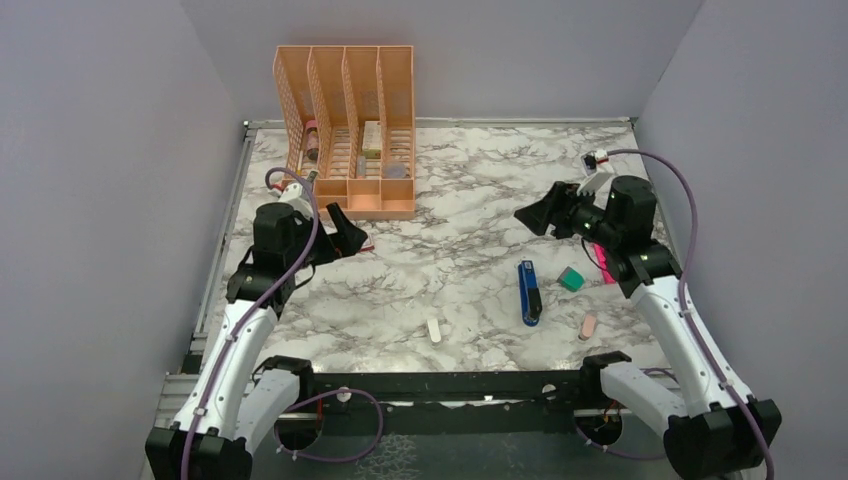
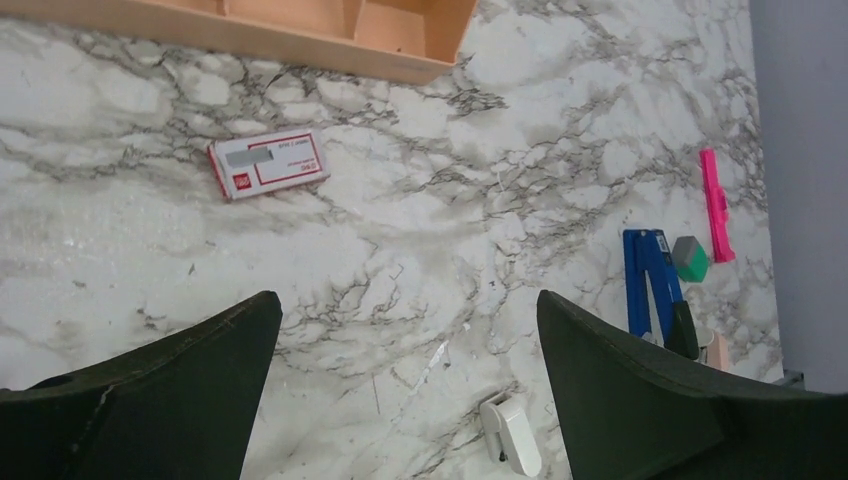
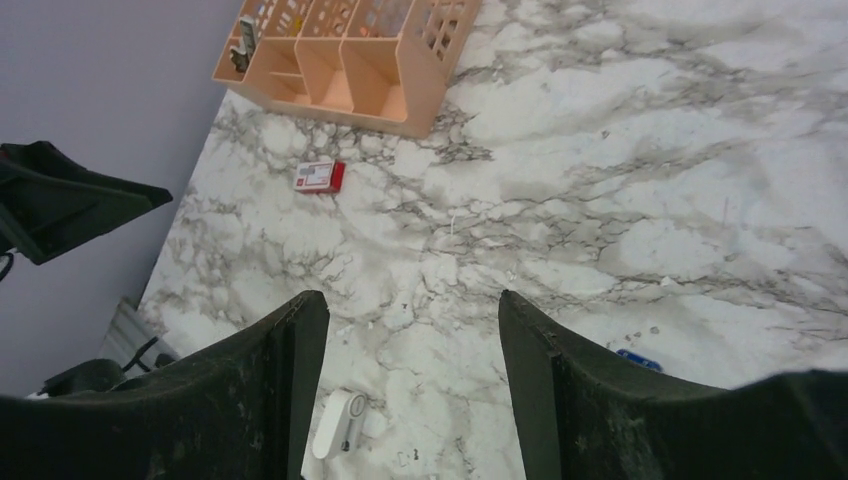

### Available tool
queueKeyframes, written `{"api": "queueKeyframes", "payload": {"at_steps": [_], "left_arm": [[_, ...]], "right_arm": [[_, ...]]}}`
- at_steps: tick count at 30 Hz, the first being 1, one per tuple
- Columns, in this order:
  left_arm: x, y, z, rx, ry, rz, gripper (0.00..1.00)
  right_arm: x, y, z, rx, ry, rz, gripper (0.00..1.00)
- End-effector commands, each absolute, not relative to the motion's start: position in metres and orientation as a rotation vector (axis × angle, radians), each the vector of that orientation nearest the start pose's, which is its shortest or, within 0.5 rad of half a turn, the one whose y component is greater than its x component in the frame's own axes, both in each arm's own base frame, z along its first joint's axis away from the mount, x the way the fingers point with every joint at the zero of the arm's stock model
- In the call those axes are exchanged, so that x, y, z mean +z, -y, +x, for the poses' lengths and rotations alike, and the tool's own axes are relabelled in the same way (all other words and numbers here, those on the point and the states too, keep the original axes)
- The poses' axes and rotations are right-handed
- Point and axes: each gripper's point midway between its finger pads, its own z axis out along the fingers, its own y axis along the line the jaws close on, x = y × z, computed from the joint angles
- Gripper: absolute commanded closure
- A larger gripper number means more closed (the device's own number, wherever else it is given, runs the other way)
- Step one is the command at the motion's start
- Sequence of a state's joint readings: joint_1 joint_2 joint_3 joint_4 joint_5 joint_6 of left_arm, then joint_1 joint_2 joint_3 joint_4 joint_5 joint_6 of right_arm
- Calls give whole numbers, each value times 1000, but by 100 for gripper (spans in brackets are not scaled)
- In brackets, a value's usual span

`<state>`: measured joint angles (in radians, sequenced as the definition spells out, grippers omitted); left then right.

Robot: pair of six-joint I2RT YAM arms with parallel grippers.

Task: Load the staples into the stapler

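Note:
The staples box (image 2: pixel 268 164), reddish-pink with a pale label, lies flat on the marble in front of the orange organizer; it also shows in the right wrist view (image 3: pixel 320 177). In the top view only a red sliver (image 1: pixel 367 247) shows beside my left gripper (image 1: pixel 357 238). The blue stapler (image 1: pixel 528 292) lies closed at the centre right, and shows in the left wrist view (image 2: pixel 648 280). My left gripper (image 2: pixel 410 310) is open and empty above the table, near the box. My right gripper (image 1: pixel 526 217) (image 3: pixel 412 305) is open and empty, raised beyond the stapler.
An orange desk organizer (image 1: pixel 350 130) stands at the back left. A teal block (image 1: pixel 571 279), a pink highlighter (image 1: pixel 603 262) and a pink eraser (image 1: pixel 588 326) lie right of the stapler. A small white object (image 1: pixel 434 330) lies near the front edge. Grey walls close in both sides.

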<state>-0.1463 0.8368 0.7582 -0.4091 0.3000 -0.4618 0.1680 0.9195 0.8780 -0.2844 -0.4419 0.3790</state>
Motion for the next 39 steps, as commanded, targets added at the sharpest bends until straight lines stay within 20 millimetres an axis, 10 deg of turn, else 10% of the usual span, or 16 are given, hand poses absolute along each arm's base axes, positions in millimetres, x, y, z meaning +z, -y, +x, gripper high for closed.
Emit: {"api": "queueKeyframes", "payload": {"at_steps": [1, 8, 26, 39], "left_arm": [[171, 94, 270, -612, -2173, -414, 1], [120, 59, 288, -387, -2189, -723, 2], [71, 74, 380, -406, -2182, -703, 25], [46, 80, 382, -398, -2255, -648, 48]], "right_arm": [[238, -159, 286, 953, -2026, -124, 32], [189, -171, 279, 1073, -2135, -41, 33], [143, -177, 291, 1029, -2242, -47, 40], [131, -182, 294, 1037, -2273, -64, 45]]}}
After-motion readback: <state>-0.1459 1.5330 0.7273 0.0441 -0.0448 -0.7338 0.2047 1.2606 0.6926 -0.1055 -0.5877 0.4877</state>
